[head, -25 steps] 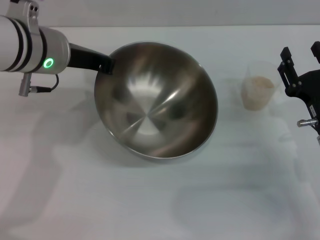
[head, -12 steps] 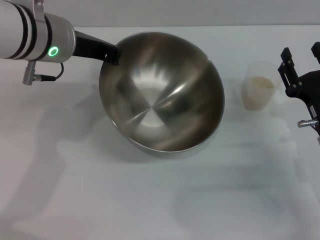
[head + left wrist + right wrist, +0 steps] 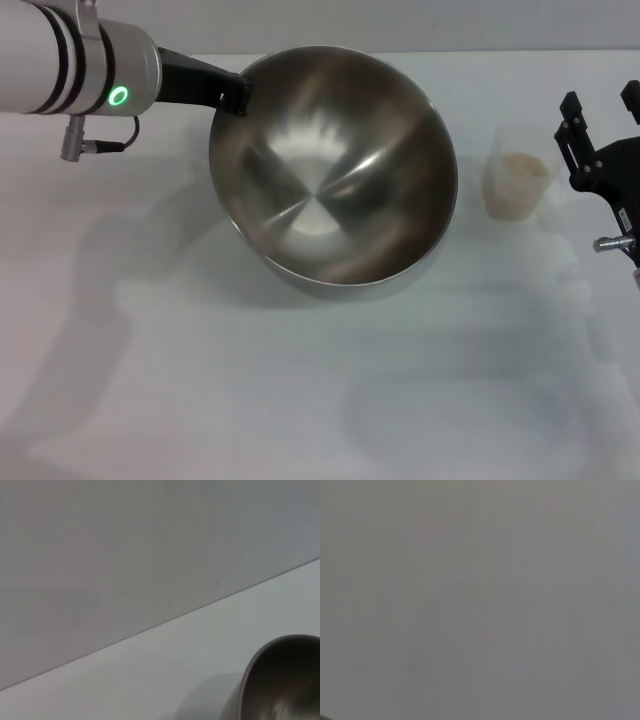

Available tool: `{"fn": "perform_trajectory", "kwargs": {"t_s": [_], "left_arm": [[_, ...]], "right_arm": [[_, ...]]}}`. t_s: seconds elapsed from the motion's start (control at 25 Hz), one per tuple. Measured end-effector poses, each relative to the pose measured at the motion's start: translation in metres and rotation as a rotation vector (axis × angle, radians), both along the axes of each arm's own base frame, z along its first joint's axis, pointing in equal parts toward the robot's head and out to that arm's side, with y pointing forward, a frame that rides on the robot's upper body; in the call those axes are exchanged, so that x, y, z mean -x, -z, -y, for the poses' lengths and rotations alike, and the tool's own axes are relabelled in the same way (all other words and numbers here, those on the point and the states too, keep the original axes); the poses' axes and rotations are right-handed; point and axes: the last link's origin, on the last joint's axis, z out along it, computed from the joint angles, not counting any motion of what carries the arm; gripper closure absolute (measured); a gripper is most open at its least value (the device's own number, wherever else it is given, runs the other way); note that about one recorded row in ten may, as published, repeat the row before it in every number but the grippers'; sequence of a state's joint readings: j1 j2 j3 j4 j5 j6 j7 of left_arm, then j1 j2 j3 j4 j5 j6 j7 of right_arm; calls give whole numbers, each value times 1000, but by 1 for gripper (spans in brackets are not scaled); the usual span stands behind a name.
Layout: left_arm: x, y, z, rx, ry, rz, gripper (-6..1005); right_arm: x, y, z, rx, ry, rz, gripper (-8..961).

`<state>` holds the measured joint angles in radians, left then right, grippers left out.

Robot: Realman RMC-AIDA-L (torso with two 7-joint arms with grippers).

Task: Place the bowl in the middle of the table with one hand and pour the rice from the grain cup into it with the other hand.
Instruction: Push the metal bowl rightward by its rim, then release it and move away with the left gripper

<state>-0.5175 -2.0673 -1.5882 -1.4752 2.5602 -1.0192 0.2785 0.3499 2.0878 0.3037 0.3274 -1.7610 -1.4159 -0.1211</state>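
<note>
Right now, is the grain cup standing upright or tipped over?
Upright: the grain cup stands on the table, mouth up, rice inside, beside the bowl.

Bowl [image 3: 333,170] mid-table [image 3: 300,400] — grain cup [image 3: 515,172] to its right.

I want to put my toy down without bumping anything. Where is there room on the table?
The near part of the table, in front of the bowl, is bare. It is tight between the bowl and the grain cup, with the right gripper just beside the cup. The left gripper holds the bowl's rim.

No readable text, label, brand, number or sign shows anywhere.
</note>
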Motion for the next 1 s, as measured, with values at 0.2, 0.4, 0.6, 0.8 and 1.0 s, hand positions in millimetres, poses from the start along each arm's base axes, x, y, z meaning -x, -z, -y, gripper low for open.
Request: {"fn": "perform_trajectory", "kwargs": {"t_s": [0.2, 0.4, 0.6, 0.8, 1.0], "left_arm": [[7, 6, -4, -1, -2, 7, 959], [18, 11, -7, -12, -26, 12, 958], [27, 14, -11, -32, -23, 7, 959], [31, 22, -11, -53, -5, 6, 959], [36, 32, -11, -67, 11, 0, 958]], "right_arm": [[0, 0, 0, 0, -1, 1, 314], [1, 0, -1, 1, -3, 1, 314], [2, 0, -3, 0, -7, 6, 314], [3, 0, -4, 0, -11, 7, 314], [4, 0, -5, -1, -14, 11, 314]]}}
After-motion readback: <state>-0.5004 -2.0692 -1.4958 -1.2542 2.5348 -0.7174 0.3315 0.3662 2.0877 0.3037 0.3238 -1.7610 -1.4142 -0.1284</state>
